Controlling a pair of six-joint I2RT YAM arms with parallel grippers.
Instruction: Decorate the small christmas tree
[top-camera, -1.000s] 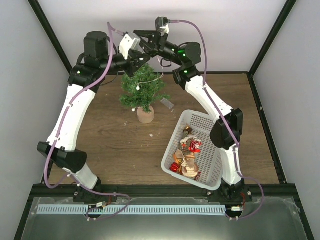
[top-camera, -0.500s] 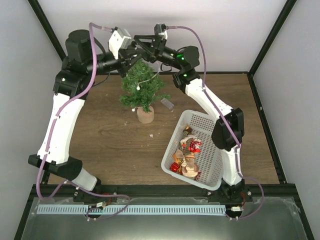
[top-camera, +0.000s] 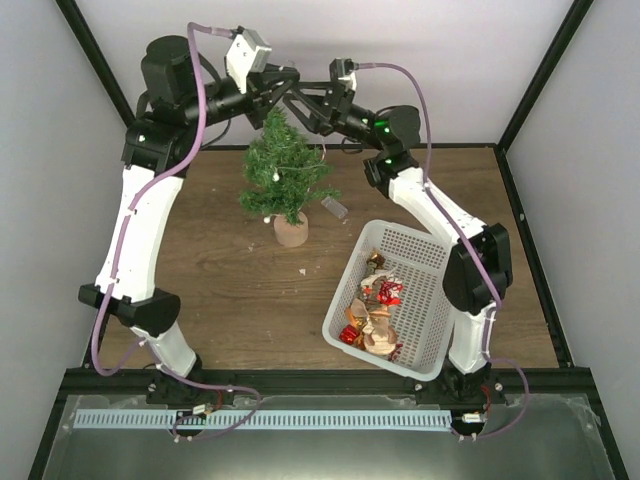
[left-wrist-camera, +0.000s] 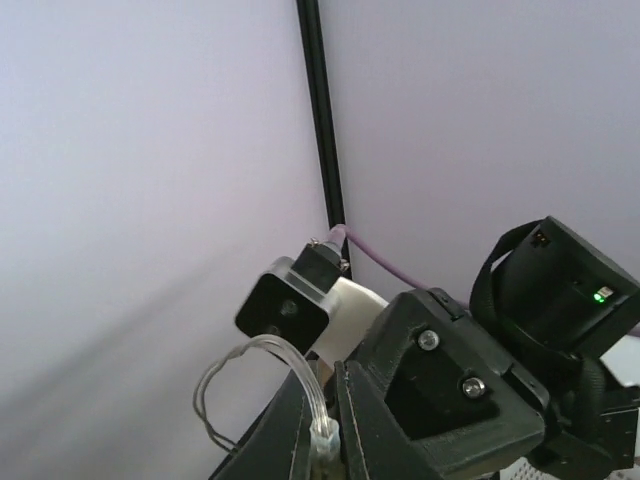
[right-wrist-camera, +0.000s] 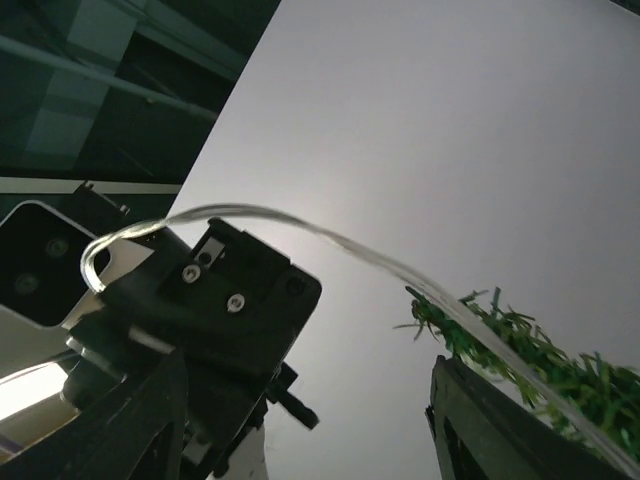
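The small christmas tree (top-camera: 285, 172) stands upright on its tan base (top-camera: 291, 232) at the back of the table; its tip shows in the right wrist view (right-wrist-camera: 520, 345). A clear string of lights (left-wrist-camera: 285, 355) with white bulbs is draped on it. My left gripper (top-camera: 292, 88) is above the treetop and shut on the end of the string (left-wrist-camera: 323, 385). My right gripper (top-camera: 306, 106) is close beside it, open and empty (right-wrist-camera: 305, 365). The clear wire (right-wrist-camera: 330, 235) arcs from the left gripper across to the tree.
A white basket (top-camera: 420, 262) holding several red and gold ornaments (top-camera: 372, 315) sits at the right front of the wooden table (top-camera: 220, 270). A small clear object (top-camera: 336, 207) lies just right of the tree. Black frame posts and grey walls enclose the table.
My left arm has swung up and back, lifting the string end above the treetop. My right arm has shifted right and slightly down.
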